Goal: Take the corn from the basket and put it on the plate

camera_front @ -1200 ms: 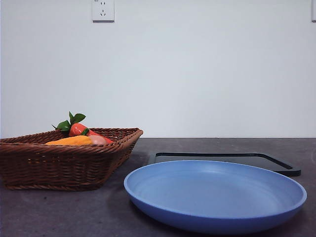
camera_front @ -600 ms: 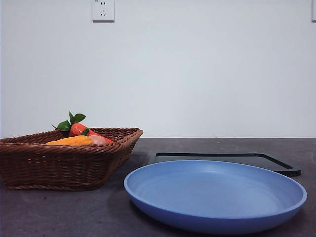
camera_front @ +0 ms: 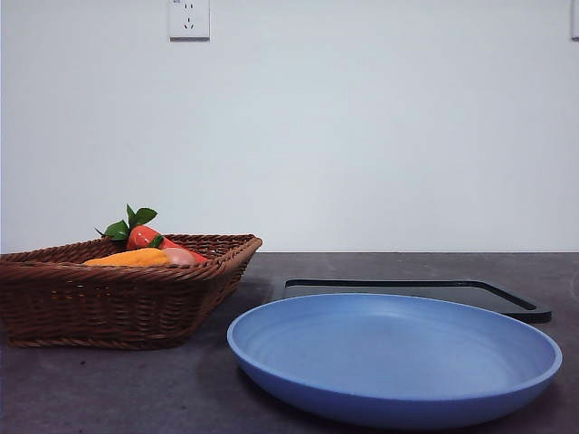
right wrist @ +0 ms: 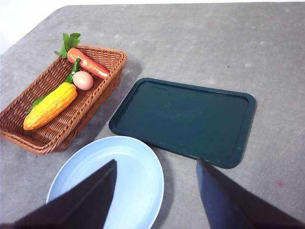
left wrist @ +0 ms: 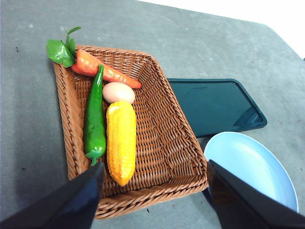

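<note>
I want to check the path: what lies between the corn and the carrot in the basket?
In the left wrist view, a pinkish egg lies between the corn and carrot, inside the basket.

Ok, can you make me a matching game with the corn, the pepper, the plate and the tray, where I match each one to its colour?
Things:
1. corn
2. pepper
3. plate
4. tray

Colours:
A. blue
B. very dark, nearly black
C. orange-yellow
D. green

Pairs: 1-C, 2-D, 3-A, 4-B
</note>
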